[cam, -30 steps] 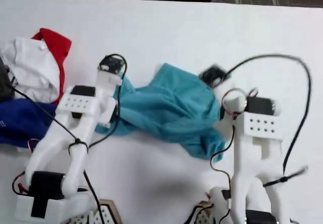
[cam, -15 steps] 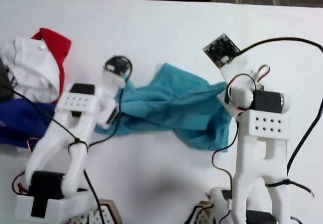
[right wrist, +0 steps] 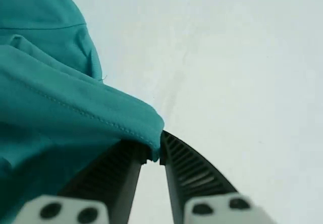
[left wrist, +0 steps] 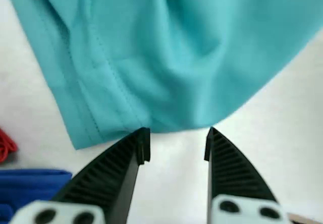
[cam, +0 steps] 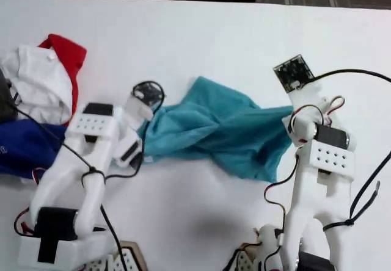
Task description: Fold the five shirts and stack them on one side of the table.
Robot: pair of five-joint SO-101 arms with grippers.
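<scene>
Right now your right jaws are pinching a stitched edge of the teal shirt [right wrist: 60,108], closed narrow on the cloth. Your left jaws are standing wide apart with the opposite hem lying just at their tips, not yet clamped. The shirt is lying stretched and bunched between the two arms, mid-counter [cam: 201,33]. It is looking light, soft and floppy, so it is likely going to sag and twist. The hemmed corners are probably offering you the firmest hold. Farther off, the white shirt [cam: 36,85], red shirt [cam: 68,54] and blue shirt [cam: 24,149] are lying heaped on the left arm's side.
</scene>
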